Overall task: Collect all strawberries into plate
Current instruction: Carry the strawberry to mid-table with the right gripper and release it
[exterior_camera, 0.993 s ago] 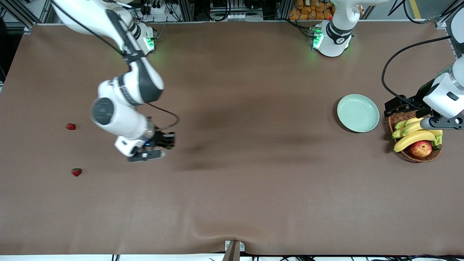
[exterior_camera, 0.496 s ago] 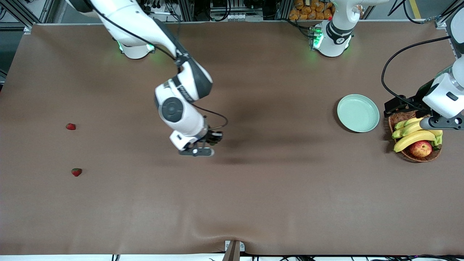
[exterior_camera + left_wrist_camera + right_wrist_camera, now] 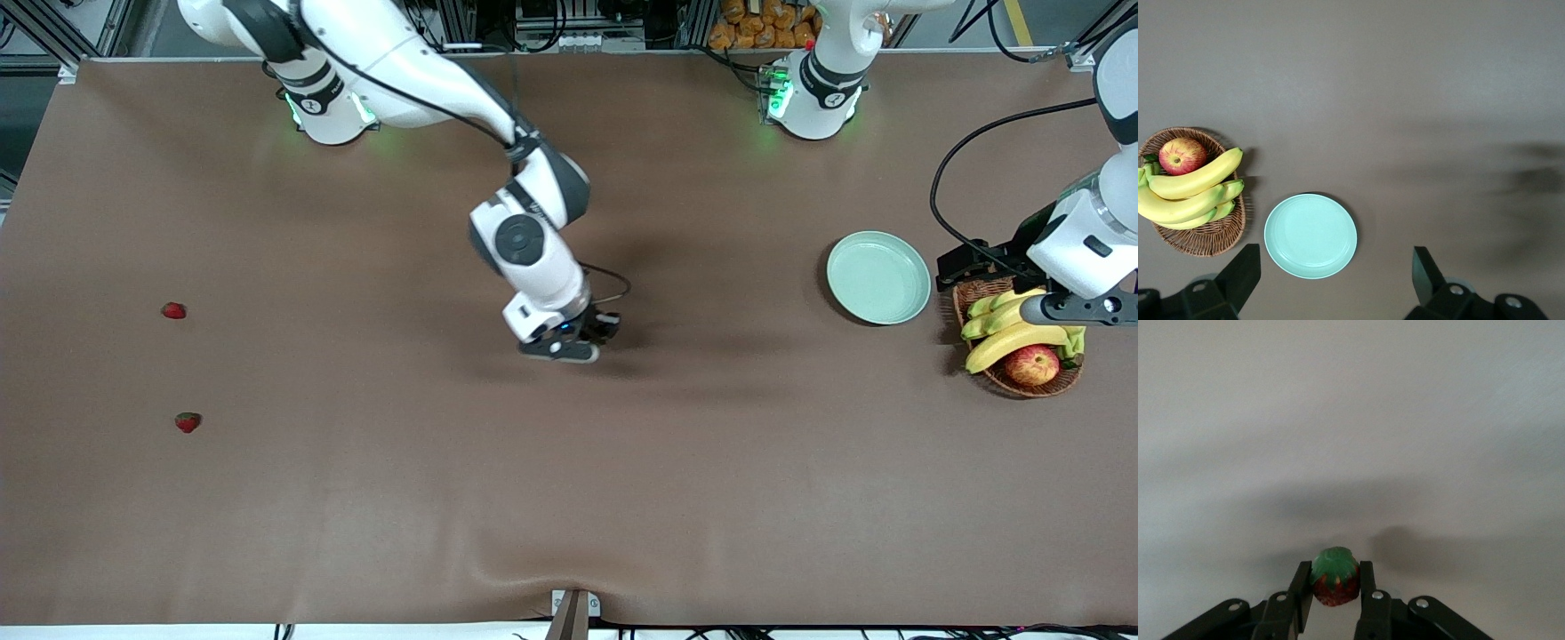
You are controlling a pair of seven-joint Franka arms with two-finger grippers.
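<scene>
Front view: carry step underway. Right gripper (image 3: 594, 342) over bare mid-table, well short of the plate (image 3: 878, 276) at the left arm's end. Two strawberries (image 3: 174, 310) (image 3: 188, 422) lying at the right arm's end, well apart from both grippers. Left gripper (image 3: 969, 262) waiting above the basket (image 3: 1022, 382).

Left wrist view: fingers (image 3: 1241, 267) spread wide, nothing between; plate empty, just beside the basket.

Right wrist view: clamped on a third strawberry (image 3: 1335, 577), cap showing. Next, probably: travel on over the bare table, then release low, short of the plate.

A brown wicker basket (image 3: 1009, 382) sits at the left arm's end of the brown bench (image 3: 569, 498). It holds yellow bananas (image 3: 1013, 338) and a red-yellow apple (image 3: 1031, 364).
</scene>
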